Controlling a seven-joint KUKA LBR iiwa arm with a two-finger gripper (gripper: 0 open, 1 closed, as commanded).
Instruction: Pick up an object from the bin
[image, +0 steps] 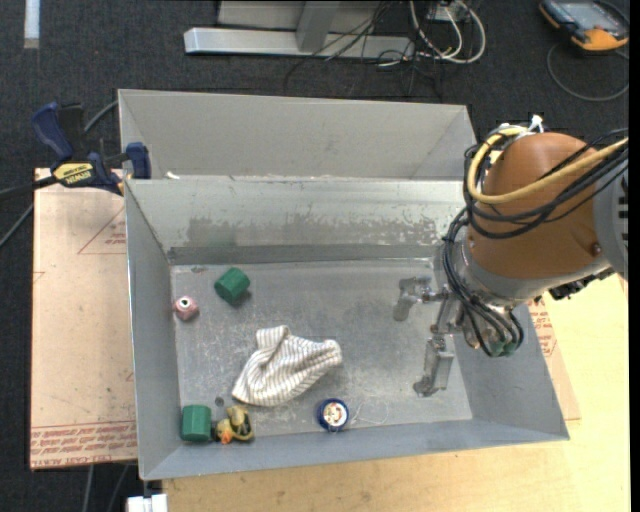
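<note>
End effector (424, 335), fingers apart, hovers over the bin's (300, 232) right floor.

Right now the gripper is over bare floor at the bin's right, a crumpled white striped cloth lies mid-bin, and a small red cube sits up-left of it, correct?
No: the small cube is green, not red, as the camera view shows. The crumpled white striped cloth does lie in the middle and the gripper is over bare bin floor at the right.

Open bin floor (380, 300) centre-right; striped cloth (285, 368), green cube (232, 286) towards the left.
</note>
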